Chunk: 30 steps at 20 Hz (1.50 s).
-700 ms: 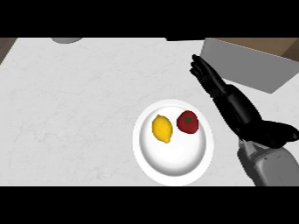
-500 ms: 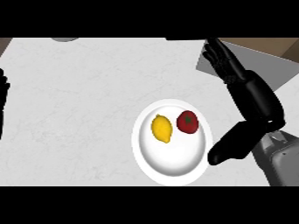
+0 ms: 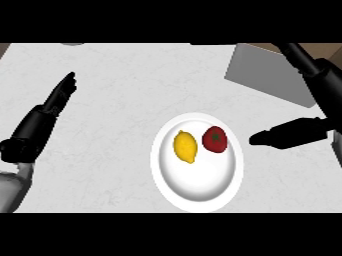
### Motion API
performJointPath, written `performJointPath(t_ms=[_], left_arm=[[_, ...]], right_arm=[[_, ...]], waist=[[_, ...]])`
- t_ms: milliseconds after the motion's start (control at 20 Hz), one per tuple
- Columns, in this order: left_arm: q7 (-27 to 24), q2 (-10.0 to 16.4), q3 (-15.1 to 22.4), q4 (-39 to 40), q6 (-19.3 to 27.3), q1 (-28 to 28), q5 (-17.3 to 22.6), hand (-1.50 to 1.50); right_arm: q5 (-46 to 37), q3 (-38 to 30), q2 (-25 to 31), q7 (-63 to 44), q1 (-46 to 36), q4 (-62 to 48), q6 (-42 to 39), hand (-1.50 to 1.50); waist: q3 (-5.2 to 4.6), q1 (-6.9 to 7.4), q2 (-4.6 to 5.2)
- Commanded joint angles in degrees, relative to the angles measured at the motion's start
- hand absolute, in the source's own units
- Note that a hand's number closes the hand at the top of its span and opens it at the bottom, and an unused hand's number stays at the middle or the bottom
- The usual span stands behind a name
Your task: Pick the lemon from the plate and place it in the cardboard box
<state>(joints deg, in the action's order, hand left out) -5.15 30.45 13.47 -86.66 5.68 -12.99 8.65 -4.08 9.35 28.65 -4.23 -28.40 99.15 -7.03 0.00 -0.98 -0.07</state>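
The lemon (image 3: 186, 146) lies on the left half of the plate (image 3: 200, 192), its long side running near to far. Just to its right, a little farther back, sits a red fruit (image 3: 214, 139) with a dark spot on top. The two are close together, though I cannot tell if they touch. The plate is white and stands on the pale, marbled counter (image 3: 130, 70), slightly right of the middle and towards the near edge.

The box (image 3: 266, 75) stands at the far right of the counter, well apart from the plate, and shows a flat grey face. Its right part is hidden behind the right hand.

The right hand (image 3: 335, 102) is at the right side, over the space between the plate and the box. Its fingers are straight and together, pointing far and a little left across the box, and its thumb (image 3: 288, 134) sticks out to the left, ending near the plate's right rim. It holds nothing and touches neither fruit.

The left hand (image 3: 45, 112) is at the left side, well apart from the plate. Its fingers are straight and close together, pointing far and slightly right, and it holds nothing.
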Motion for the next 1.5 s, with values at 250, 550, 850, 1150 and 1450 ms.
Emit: performJointPath(t_ms=[250, 550, 850, 1150, 1450], left_arm=[[-5.14, -0.95, -0.83, 5.02, -4.94, -1.24, -0.83, 0.00], [-2.00, -1.73, 0.53, 1.02, -4.78, -0.21, -1.07, 0.00], [-1.51, -2.76, 0.83, 0.33, -4.25, 0.70, -2.71, 0.00], [-2.06, -1.77, -2.70, 1.43, -7.08, -0.60, -2.15, 0.00], [-3.46, -4.59, -2.61, 1.31, -7.04, 1.27, -4.49, 0.00]], right_arm=[[-13.76, 9.18, 4.41, 3.56, -2.68, 2.41, -6.45, -1.50], [-18.51, 18.67, 7.02, -10.59, -8.67, 6.55, -18.97, -1.50], [-18.50, 26.13, -0.36, -27.89, -15.71, 9.89, -30.84, -1.50], [-20.08, 30.27, -11.04, -42.63, -15.83, 9.78, -37.04, -1.50], [-23.78, 32.71, -19.69, -47.73, -13.45, 4.11, -37.75, -1.50]], waist=[[-0.07, 1.07, 0.14], [-0.15, 1.45, -0.20], [-0.15, 1.32, -0.29], [-0.07, 0.87, -0.12], [-0.04, 1.06, 0.00]])
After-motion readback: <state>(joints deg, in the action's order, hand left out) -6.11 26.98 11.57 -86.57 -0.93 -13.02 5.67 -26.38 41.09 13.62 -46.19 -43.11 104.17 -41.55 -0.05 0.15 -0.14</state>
